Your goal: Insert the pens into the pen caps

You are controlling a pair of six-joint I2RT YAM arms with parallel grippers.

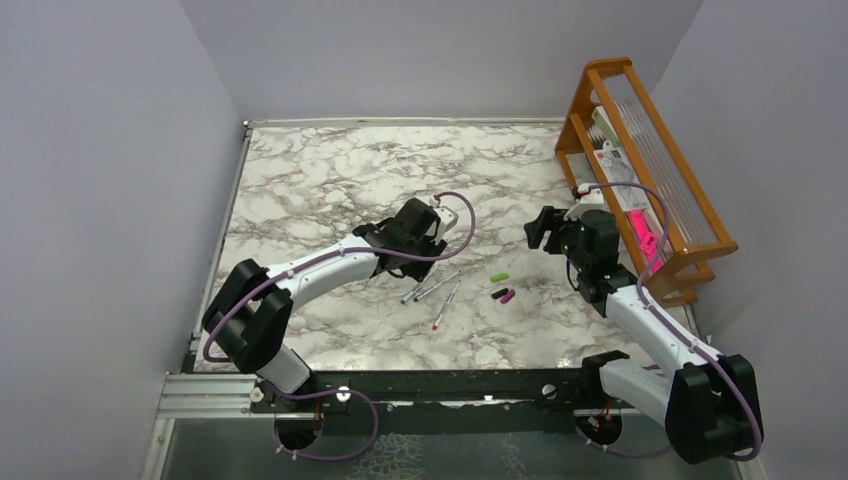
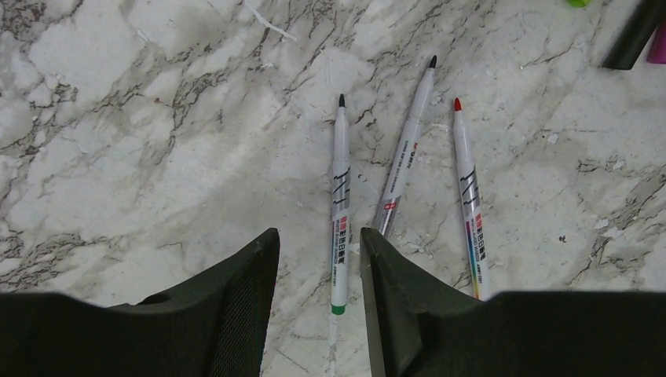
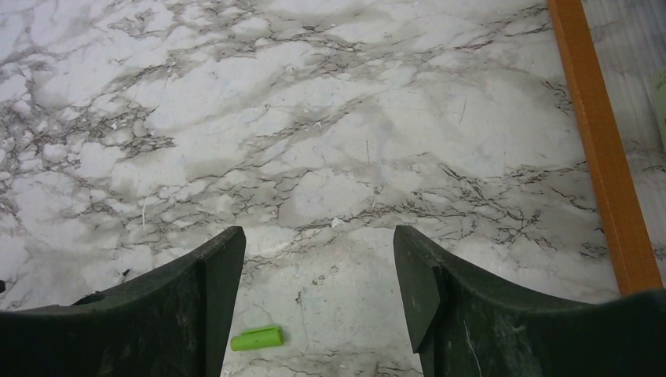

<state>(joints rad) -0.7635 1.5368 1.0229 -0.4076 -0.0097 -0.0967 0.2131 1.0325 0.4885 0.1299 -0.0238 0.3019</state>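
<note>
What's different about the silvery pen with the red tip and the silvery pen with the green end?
The thin silvery red-tipped pen has a bright red point; the thin silvery green-ended pen has a dark one. The green-ended pen sits in line with the gap of the open left gripper; the red-tipped pen lies off to one side. Both lie flat and uncapped on the marble table.

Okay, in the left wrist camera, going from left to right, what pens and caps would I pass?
Pen with the green end → black-tipped pen → red-tipped pen → green cap, just a sliver at the top edge → black cap → magenta cap.
</note>
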